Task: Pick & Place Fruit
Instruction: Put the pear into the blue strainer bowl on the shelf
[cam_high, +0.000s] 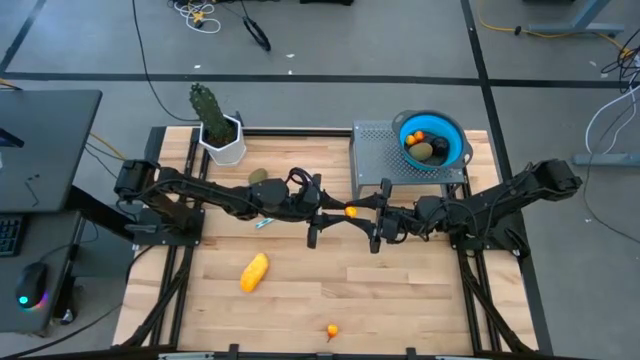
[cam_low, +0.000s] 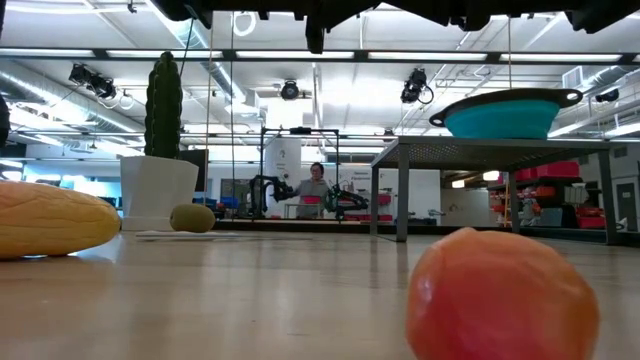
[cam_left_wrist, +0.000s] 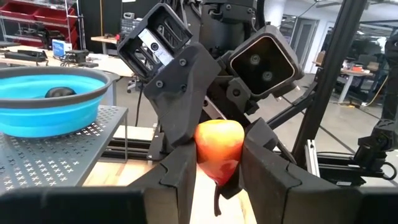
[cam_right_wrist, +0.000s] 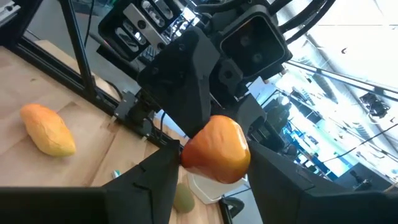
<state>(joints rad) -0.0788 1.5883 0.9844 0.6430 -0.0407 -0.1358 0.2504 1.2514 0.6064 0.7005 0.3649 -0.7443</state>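
A small orange fruit (cam_high: 351, 211) hangs in the air above the middle of the surface (cam_high: 400, 300), between the two hands. The left hand (cam_high: 330, 213) pinches it from one side, with a finger (cam_left_wrist: 177, 180) pressed on each side of it. The right hand (cam_high: 368, 213) comes at it from the other side, and its fingers (cam_right_wrist: 152, 177) sit around the fruit, very close to it or just touching. I cannot tell if this hand is gripping it.

On the wood lies a yellow oblong fruit (cam_high: 254, 271), toward the left front. A tiny orange fruit (cam_high: 331, 330) sits near the front edge. An olive-green oval (cam_high: 258, 176) lies beside the white pot of a cactus (cam_high: 208, 108) at the back left.

At the back right stands a metal rack (cam_high: 375, 160) with a blue bowl (cam_high: 455, 150) on top. The bowl holds a dark round fruit (cam_high: 439, 147), a green one (cam_high: 422, 152) and small orange ones (cam_high: 417, 137).

A person (cam_low: 317, 187) is in the room far behind the surface.
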